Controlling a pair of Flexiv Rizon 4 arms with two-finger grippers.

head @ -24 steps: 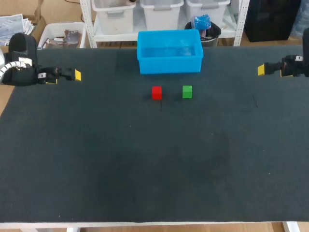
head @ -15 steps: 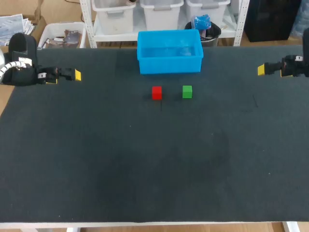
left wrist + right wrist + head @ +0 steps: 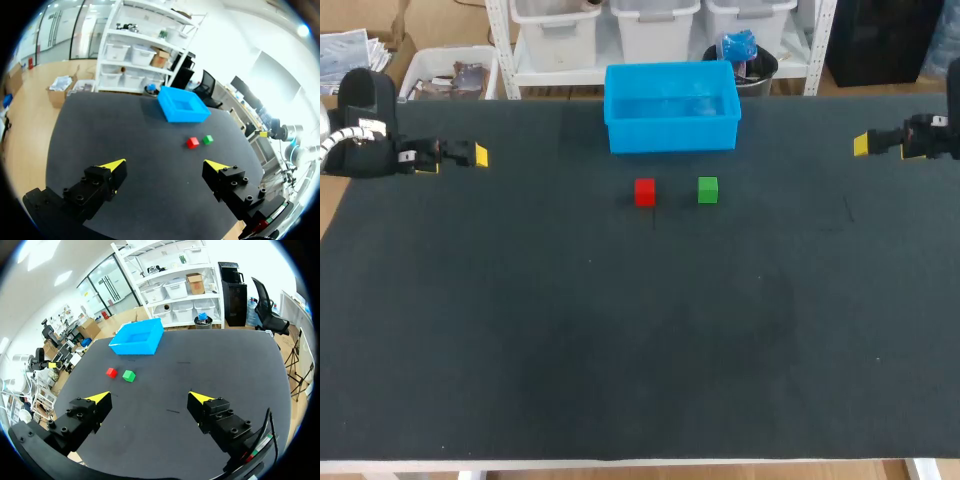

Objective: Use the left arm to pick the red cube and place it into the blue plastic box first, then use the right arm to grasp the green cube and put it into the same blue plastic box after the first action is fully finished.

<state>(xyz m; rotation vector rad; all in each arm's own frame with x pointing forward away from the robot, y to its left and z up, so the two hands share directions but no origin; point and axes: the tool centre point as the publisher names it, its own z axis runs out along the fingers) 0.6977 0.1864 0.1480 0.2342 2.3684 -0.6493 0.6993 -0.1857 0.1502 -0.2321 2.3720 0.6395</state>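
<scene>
Change: nothing differs from the earlier head frames; both arms, both cubes and the box keep their places.
Left arm (image 3: 365, 130): well above the 10 o'clock edge of the surface (image 3: 620, 330), slanting down and aimed toward 3 o'clock.
Left jaws: spread wide in the left wrist view, gripping nothing, bare surface between them.
Right arm (image 3: 930, 138): well above the 2 o'clock edge, slanting down and aimed toward 9 o'clock.
Right jaws: spread wide in the right wrist view, gripping nothing.
Red cube (image 3: 644, 192): flat on the surface, near the box at its 6 o'clock but apart from it, and well apart from both arms.
Green cube (image 3: 708, 190): on the surface at 3 o'clock of the red cube, near it with a gap between.
Box (image 3: 672, 135): blue, open side up, at the surface's 12 o'clock edge, between the two arms.
</scene>
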